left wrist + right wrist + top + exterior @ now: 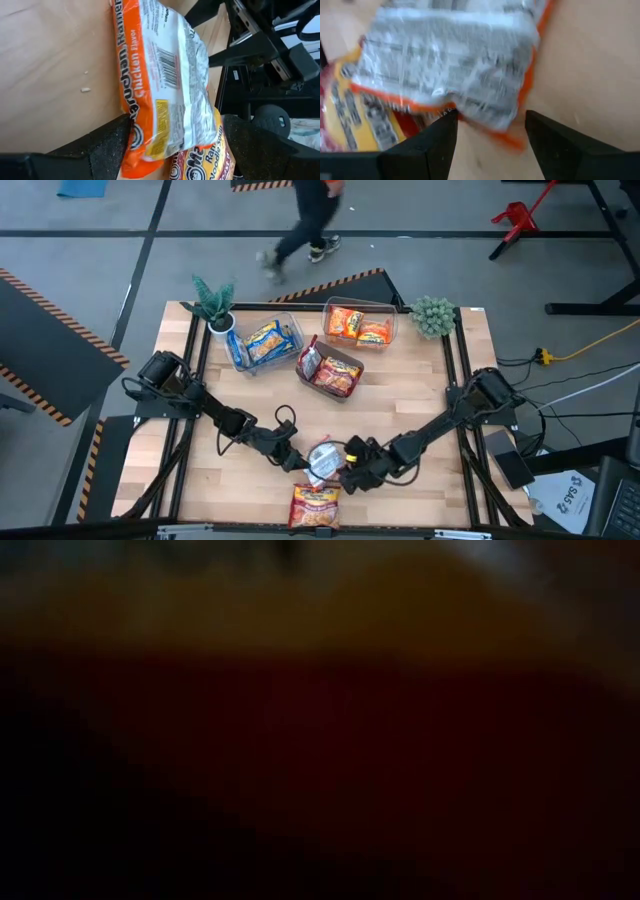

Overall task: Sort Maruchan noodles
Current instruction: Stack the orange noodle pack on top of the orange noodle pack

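Note:
An orange Maruchan packet (323, 460) lies with its white back up near the table's near edge, between my two grippers. My left gripper (296, 459) is open, with its fingers on either side of the packet's one end (150, 150). My right gripper (350, 474) is open at the packet's opposite end (485, 117), which reaches between its fingertips. A red-yellow packet (315, 507) lies flat at the near edge. It also shows just beyond the orange packet in the left wrist view (200, 160). My left gripper comes at the orange packet slanting down from the table's left. One finger (112, 142) lies against the packet's orange long edge (131, 131) near its end. The other finger stands a little apart from the opposite edge. Whether the packet is clear of the table I cannot tell.
At the back stand three clear bins: one with blue-yellow packets (265, 342), one with orange packets (358, 325), and one with red packets (330, 370). Two small plants (214, 304) (433, 315) stand at the far corners. A person walks beyond the far edge. The low view is blocked by something dark red and yellow.

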Tool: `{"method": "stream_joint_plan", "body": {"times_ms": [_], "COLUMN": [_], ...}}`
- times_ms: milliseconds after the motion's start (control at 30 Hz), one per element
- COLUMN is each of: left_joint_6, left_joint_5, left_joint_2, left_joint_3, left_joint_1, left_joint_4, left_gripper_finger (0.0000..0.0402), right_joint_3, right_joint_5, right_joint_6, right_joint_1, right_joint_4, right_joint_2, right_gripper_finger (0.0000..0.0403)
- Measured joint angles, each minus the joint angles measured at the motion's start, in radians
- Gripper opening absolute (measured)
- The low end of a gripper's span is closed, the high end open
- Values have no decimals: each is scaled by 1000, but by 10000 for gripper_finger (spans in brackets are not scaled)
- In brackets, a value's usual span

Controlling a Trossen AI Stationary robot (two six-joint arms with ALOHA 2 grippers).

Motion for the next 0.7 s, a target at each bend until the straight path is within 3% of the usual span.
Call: {"method": "stream_joint_plan", "body": {"times_ms": [167,433,700], "left_joint_6": [5,0,0], "left_joint_5": [-4,-3,1], "left_joint_2": [0,0,0], "left_joint_3": [0,0,-1], "left_joint_1": [1,1,0], "left_joint_4": [0,1,9], "left_gripper_finger": [314,309,228], "right_joint_3": [-2,-3,-4], "right_joint_5": [-14,-27,-33], "right_joint_6": [-93,-128,-182], "right_joint_1": [-60,-89,-95], "right_joint_4": [105,106,158], "right_joint_2": [19,20,24], "right_gripper_finger": [238,238,238]}}
